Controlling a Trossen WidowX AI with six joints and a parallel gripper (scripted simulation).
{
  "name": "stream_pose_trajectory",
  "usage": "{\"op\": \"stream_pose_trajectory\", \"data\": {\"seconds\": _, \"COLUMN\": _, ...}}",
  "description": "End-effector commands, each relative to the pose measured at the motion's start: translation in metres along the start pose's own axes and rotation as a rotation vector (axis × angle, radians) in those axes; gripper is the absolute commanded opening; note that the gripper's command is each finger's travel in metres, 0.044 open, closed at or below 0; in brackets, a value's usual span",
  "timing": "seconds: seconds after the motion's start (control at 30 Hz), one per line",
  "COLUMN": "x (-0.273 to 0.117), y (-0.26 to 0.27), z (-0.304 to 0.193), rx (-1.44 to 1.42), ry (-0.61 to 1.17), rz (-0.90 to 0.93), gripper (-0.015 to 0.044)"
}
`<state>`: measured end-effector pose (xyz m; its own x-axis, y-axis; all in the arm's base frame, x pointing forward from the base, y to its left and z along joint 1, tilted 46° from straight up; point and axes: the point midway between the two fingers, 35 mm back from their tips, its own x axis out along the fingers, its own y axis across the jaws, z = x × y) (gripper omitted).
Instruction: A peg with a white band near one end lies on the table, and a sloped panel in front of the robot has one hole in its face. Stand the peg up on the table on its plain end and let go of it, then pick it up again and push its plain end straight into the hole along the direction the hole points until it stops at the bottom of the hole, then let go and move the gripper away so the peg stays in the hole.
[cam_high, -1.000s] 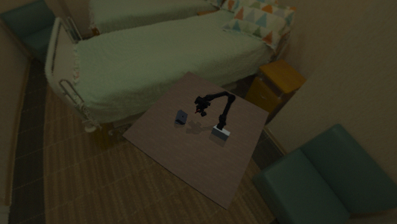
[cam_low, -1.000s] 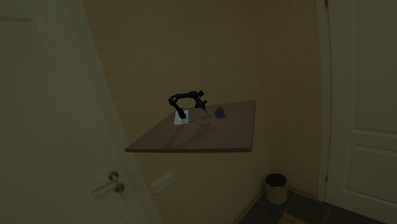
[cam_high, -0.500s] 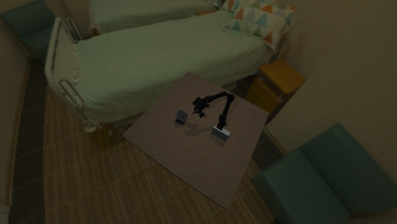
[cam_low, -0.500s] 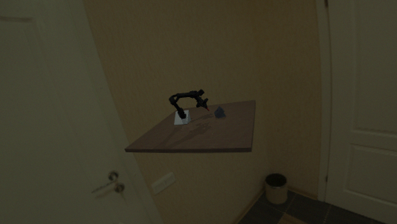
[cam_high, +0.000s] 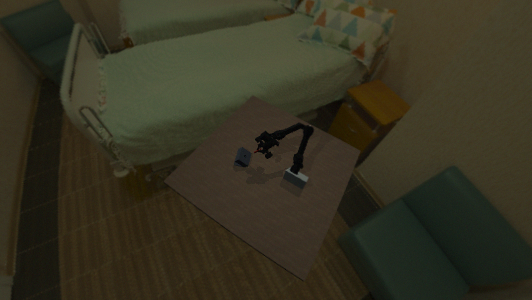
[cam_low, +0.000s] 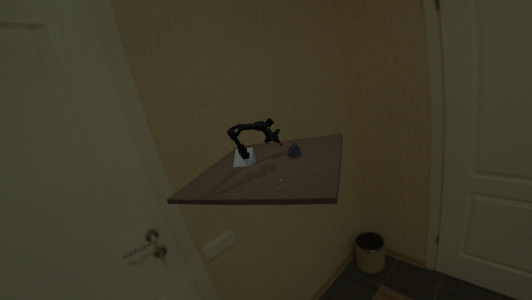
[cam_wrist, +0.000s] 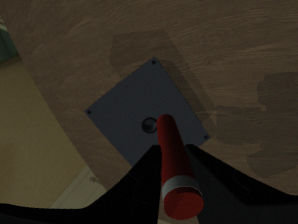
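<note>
The red peg (cam_wrist: 172, 145) (cam_low: 280, 143) (cam_high: 257, 150) is held in my gripper (cam_wrist: 172, 152), which is shut on it. Its white-banded end is toward the wrist camera and its plain end points away, toward the panel. The sloped dark blue panel (cam_wrist: 135, 95) (cam_high: 243, 157) (cam_low: 294, 151) stands on the table. Its round hole (cam_wrist: 149, 125) is empty, and in the wrist view it lies just left of the peg's plain end. In the top and exterior views the peg is in the air beside the panel, not touching it. The panel's lower corner is hidden behind the fingers.
The wooden table (cam_high: 270, 220) (cam_low: 310, 185) bears the panel and the arm's white base (cam_high: 296, 178) (cam_low: 244, 158). Shadows of the arm and panel fall on the table. A table edge runs beyond the panel, at left in the wrist view. A bed (cam_high: 200, 80) stands beside the table.
</note>
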<state>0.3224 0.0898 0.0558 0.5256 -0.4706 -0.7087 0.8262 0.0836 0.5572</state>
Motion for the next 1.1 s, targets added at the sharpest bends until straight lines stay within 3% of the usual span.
{"op": "stream_pose_trajectory", "data": {"seconds": 0.0, "x": 0.000, "y": 0.000, "z": -0.010, "rx": -0.039, "ry": 0.024, "rz": 0.022, "gripper": 0.0000}}
{"op": "stream_pose_trajectory", "data": {"seconds": 1.07, "x": 0.044, "y": 0.006, "z": -0.029, "rx": -0.090, "ry": 0.054, "rz": 0.061, "gripper": 0.0000}}
